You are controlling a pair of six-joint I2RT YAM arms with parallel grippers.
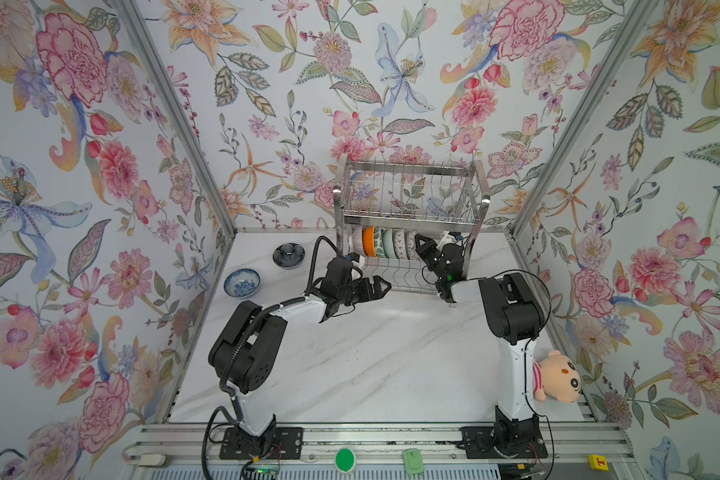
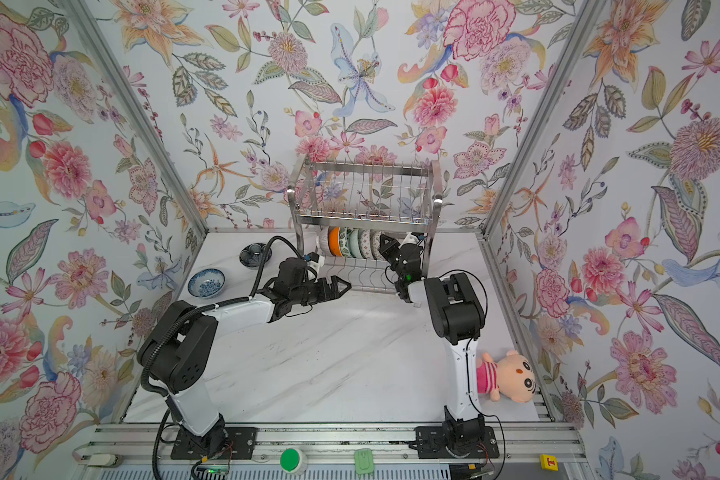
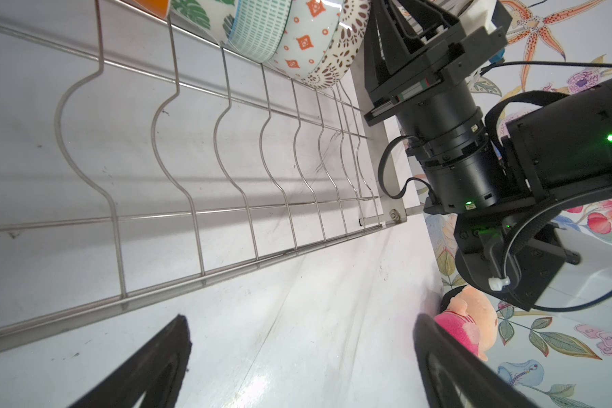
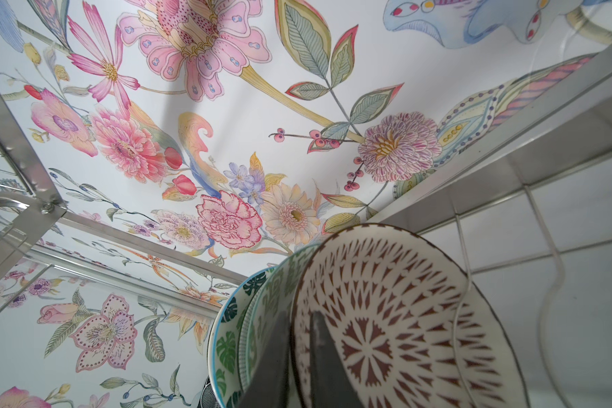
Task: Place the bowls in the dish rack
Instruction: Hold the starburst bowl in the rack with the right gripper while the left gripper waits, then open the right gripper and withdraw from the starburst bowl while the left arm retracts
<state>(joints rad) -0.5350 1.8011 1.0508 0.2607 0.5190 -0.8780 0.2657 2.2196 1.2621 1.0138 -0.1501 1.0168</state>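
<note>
Now the dish rack stands at the back of the marble counter, with a row of bowls standing on edge on its lower shelf. At the row's right end the right arm reaches in under the upper tier. Its jaws are closed on the rim of the brown-patterned bowl, one finger inside it and the other outside, as the right wrist view shows. The left arm holds its jaws wide apart, gripping nothing, just in front of the lower shelf's wire slots. Left of the rack, a dark navy bowl and a blue-white floral bowl sit apart on the counter. A plush toy lies just beside the right arm's lower link.
</note>
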